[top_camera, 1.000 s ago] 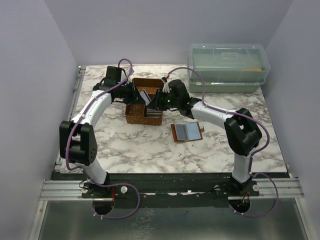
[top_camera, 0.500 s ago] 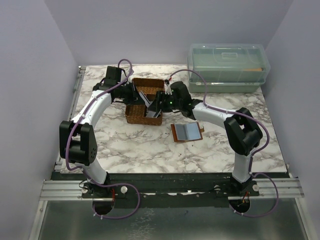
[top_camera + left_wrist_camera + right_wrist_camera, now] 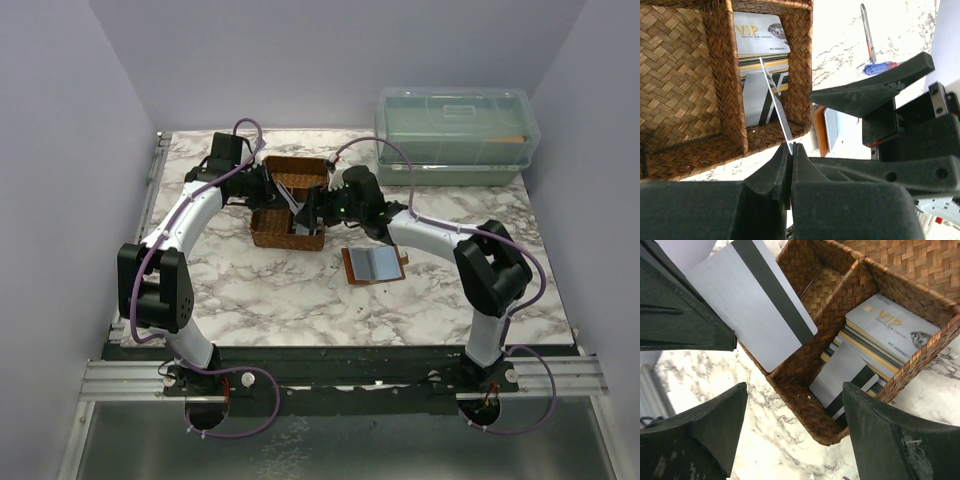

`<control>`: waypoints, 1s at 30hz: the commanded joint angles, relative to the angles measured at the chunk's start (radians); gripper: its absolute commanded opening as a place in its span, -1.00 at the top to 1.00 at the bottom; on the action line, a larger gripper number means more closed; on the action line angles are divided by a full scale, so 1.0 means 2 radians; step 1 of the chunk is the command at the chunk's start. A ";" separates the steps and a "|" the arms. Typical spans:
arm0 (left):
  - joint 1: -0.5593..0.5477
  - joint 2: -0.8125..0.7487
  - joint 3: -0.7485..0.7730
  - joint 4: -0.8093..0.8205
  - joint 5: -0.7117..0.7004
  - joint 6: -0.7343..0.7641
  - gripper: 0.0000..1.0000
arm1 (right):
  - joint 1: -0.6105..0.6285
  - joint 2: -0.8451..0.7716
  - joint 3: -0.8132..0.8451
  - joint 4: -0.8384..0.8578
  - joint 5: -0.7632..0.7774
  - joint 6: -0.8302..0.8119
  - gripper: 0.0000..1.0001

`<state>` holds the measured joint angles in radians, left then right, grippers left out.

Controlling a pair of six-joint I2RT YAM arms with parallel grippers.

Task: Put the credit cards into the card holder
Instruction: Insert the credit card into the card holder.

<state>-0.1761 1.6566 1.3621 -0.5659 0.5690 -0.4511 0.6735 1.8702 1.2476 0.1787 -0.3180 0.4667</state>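
1. Left gripper (image 3: 791,150) is clamped on one credit card (image 3: 750,300) by an edge, holding it up over the basket (image 3: 725,75).
2. Right gripper (image 3: 795,390) is spread wide with nothing in it, right beside that card.
3. The other cards (image 3: 880,335) sit stacked in one basket compartment. The card holder (image 3: 373,264) lies open on the table nearby.
4. The card looks light, stiff and slick, so I'd pinch the flat faces near an edge or it'll pivot.

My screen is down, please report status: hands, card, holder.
Left hand shut on card over basket. Right hand open, at the card, not gripping. Holder open on table, right of basket. No obstacle seen.
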 commanded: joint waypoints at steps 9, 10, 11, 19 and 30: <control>0.004 -0.008 0.000 0.000 -0.005 -0.046 1.00 | 0.104 0.014 0.021 0.050 0.320 -0.221 -0.54; 0.004 -0.009 0.001 -0.001 -0.005 -0.046 1.00 | 0.107 0.020 0.025 0.057 0.326 -0.235 -0.53; 0.004 -0.009 0.002 -0.001 -0.005 -0.046 1.00 | 0.109 0.027 0.029 0.065 0.329 -0.248 -0.51; 0.003 -0.009 0.003 -0.007 -0.002 -0.043 1.00 | 0.123 0.072 0.058 0.107 0.356 -0.283 -0.29; 0.004 -0.005 0.016 -0.016 0.004 -0.043 1.00 | 0.133 0.073 0.032 0.193 0.344 -0.310 0.97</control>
<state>-0.1761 1.6566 1.3663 -0.5591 0.5648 -0.5396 0.9348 2.0201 1.3331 0.4274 0.3569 -0.1413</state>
